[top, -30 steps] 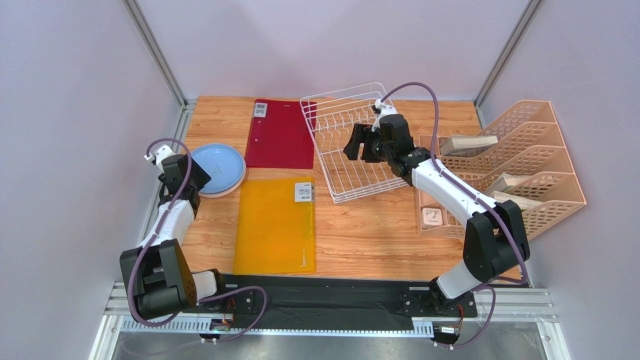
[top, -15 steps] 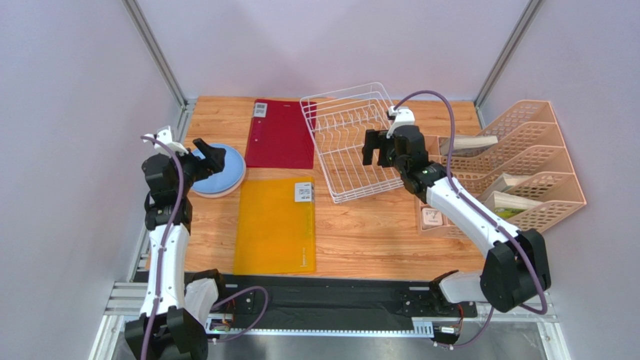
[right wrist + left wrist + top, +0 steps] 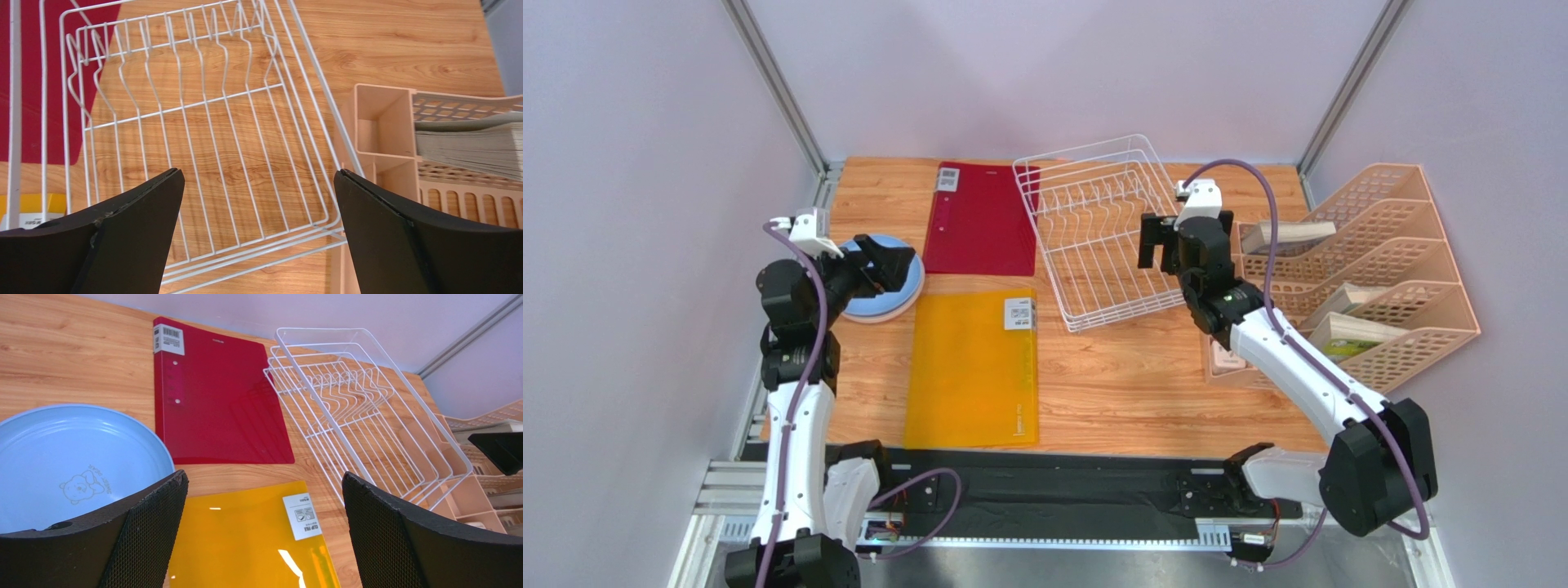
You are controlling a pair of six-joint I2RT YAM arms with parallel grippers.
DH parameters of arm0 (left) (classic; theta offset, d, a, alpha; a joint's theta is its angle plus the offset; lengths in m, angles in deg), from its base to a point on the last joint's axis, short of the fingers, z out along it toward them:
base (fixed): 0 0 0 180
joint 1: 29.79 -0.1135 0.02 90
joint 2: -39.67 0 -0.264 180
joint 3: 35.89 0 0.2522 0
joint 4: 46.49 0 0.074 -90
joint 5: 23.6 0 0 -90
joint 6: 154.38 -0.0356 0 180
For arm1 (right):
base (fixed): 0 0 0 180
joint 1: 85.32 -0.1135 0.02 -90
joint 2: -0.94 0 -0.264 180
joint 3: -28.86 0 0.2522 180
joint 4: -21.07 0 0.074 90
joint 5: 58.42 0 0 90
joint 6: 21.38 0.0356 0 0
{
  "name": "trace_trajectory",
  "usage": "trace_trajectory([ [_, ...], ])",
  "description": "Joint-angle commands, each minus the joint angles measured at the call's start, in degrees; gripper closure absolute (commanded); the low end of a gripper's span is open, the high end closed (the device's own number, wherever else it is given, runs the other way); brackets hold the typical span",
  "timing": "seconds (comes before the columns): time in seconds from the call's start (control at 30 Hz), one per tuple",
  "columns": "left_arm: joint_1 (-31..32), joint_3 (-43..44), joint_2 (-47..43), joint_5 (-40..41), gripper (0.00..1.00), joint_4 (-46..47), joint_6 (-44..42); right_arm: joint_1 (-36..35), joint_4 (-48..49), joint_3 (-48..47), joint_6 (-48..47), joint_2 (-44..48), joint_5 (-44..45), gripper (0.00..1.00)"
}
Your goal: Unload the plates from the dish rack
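Observation:
A light blue plate (image 3: 891,298) lies on the table at the left, with the pale rim of another plate showing under its near edge. My left gripper (image 3: 879,263) hovers over it, open and holding nothing. In the left wrist view the blue plate (image 3: 73,465) sits beyond the left finger, and the left gripper (image 3: 263,490) frames the yellow folder. The white wire dish rack (image 3: 1075,150) stands at the back centre with no plate in it. My right gripper (image 3: 1163,243) hangs open above the rack's right side. In the right wrist view the right gripper (image 3: 258,177) looks down on bare rack (image 3: 202,122) wires.
A red folder (image 3: 979,221) lies left of the rack and a yellow folder (image 3: 972,368) in front of it. A peach lattice file organiser (image 3: 1382,282) holding papers fills the right side, close to the rack's right edge.
Both grippers have opened wider. The left gripper rose and swung right, from beside the blue plate to above it. The right gripper drew back rightward from the rack's middle to its right side.

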Motion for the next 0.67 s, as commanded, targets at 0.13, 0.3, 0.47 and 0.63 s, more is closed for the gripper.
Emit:
trace_trajectory([
  [0.13, 1.6, 1.7, -0.2, 0.2, 0.00, -1.0, -1.8, 9.0, 2.8, 2.7, 0.7, 4.7, 4.9, 0.00],
  [0.3, 3.3, 2.9, 0.3, 1.2, 0.00, -0.4, -3.0, 11.5, 3.4, 4.3, 1.8, 8.6, 1.3, 0.00],
  [0.47, 5.0, 4.9, 0.4, 2.7, 0.00, -0.6, -3.2, 11.5, 3.5, 4.8, 2.3, 10.7, -1.8, 0.00],
  [0.63, 7.1, 6.3, -0.1, 5.4, 0.00, -2.8, -4.2, 11.5, 3.5, 4.5, 2.5, 10.5, -2.1, 0.00],
])
